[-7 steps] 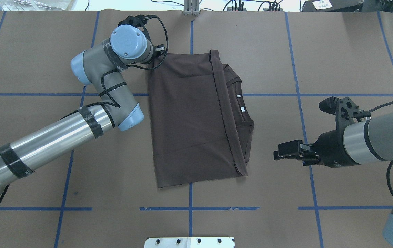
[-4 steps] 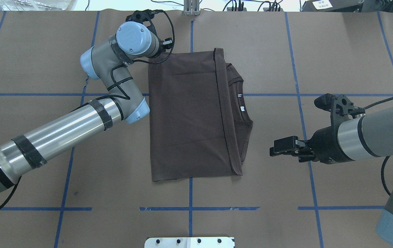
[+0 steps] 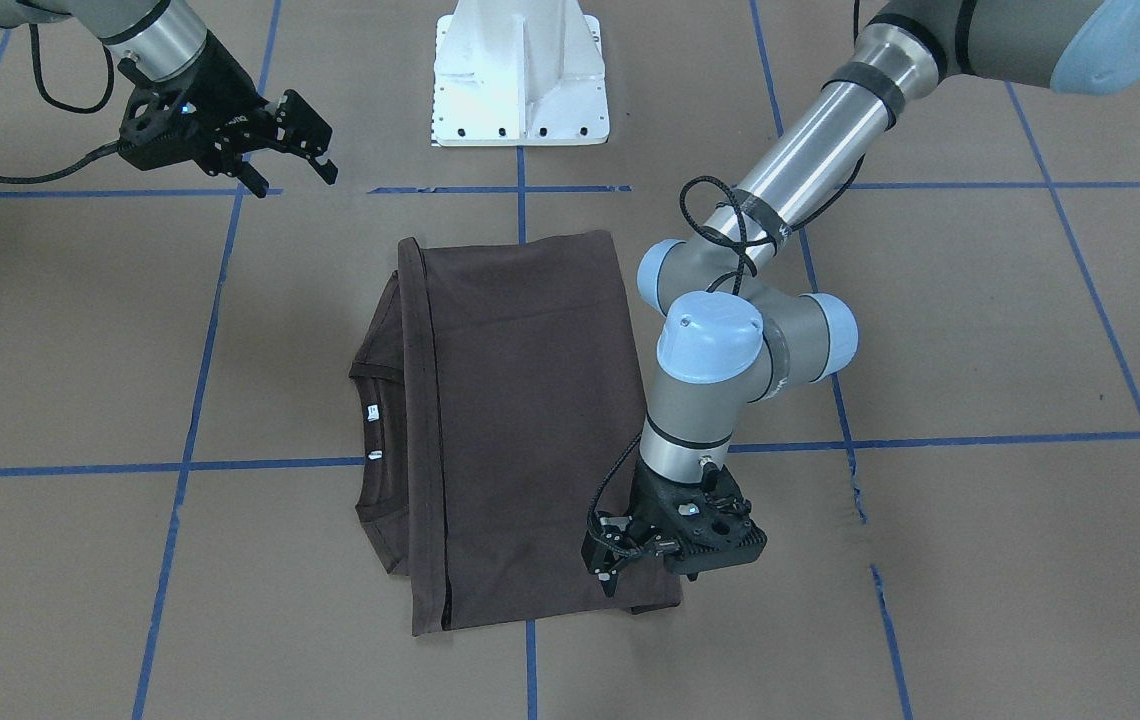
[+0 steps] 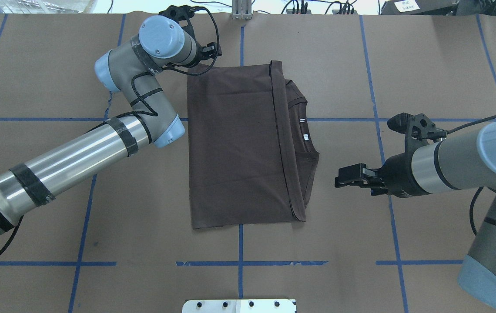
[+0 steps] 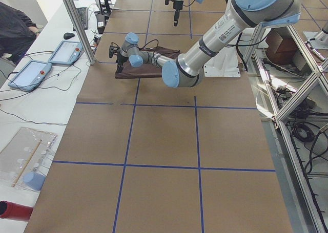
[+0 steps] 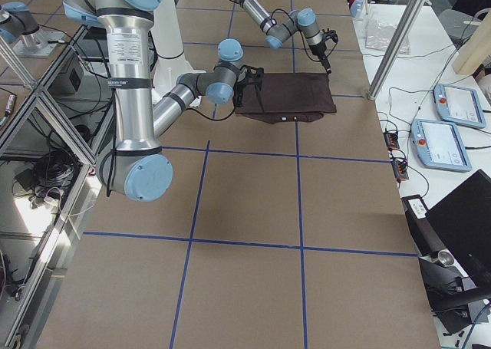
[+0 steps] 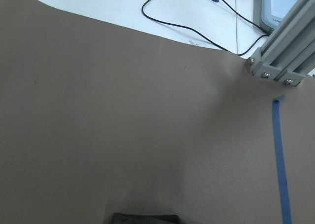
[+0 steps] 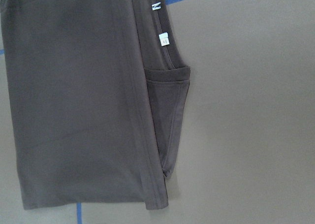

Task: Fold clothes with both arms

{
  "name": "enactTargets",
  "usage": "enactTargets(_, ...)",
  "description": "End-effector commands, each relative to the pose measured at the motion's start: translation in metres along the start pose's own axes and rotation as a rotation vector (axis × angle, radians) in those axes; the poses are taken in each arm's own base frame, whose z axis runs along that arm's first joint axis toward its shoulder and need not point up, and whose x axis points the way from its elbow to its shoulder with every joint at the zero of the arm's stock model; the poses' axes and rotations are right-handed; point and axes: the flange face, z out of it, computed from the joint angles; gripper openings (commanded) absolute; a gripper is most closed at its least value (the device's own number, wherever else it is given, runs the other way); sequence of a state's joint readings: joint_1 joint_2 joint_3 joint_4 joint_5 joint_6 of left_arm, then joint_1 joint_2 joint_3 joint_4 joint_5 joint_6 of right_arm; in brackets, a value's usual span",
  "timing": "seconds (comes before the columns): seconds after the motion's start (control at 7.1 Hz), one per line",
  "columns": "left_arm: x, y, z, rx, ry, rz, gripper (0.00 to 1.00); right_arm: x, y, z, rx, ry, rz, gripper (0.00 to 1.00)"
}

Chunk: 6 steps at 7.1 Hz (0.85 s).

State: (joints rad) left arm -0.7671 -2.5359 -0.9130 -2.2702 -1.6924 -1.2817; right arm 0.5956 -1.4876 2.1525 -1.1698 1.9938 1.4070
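Brown paper covers the table (image 3: pixel 980 560). Low, right of centre, left gripper (image 3: pixel 612 565) sits at the near corner of the T-shirt (image 3: pixel 520 420). Clenched or not? Can't tell, fingertips lost against dark fabric. Shirt lies folded mid-frame, long axis running up-frame. Upper left, right gripper (image 3: pixel 290 150) hangs spread, empty, well apart.

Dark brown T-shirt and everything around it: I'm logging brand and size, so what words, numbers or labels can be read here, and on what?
Two white neck labels on the dark brown short-sleeved T-shirt: dark marks, too small to read.
Black print on the left arm's silver tube: blurred, unreadable.
White sticker at the overhead view's top right: too small to read.
No text is legible anywhere.
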Motion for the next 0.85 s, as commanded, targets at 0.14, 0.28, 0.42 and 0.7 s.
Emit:
enactTargets(0.14,-0.034,0.026,-0.090,-0.065,-0.030,0.062,1.00,-0.052,-0.036,0.069,0.037,0.130,0.002,1.00)
enactTargets(0.28,-0.038,0.034,-0.120,-0.067,-0.023,0.064,1.00,-0.078,-0.032,0.101,0.056,0.205,-0.057,1.00)
enactTargets(0.42,-0.040,0.047,-0.143,-0.077,-0.016,0.072,1.00,-0.095,-0.026,0.127,0.062,0.277,-0.117,1.00)
enactTargets(0.7,-0.040,0.066,-0.149,-0.096,-0.008,0.085,1.00,-0.125,0.007,0.176,0.048,0.432,-0.176,1.00)
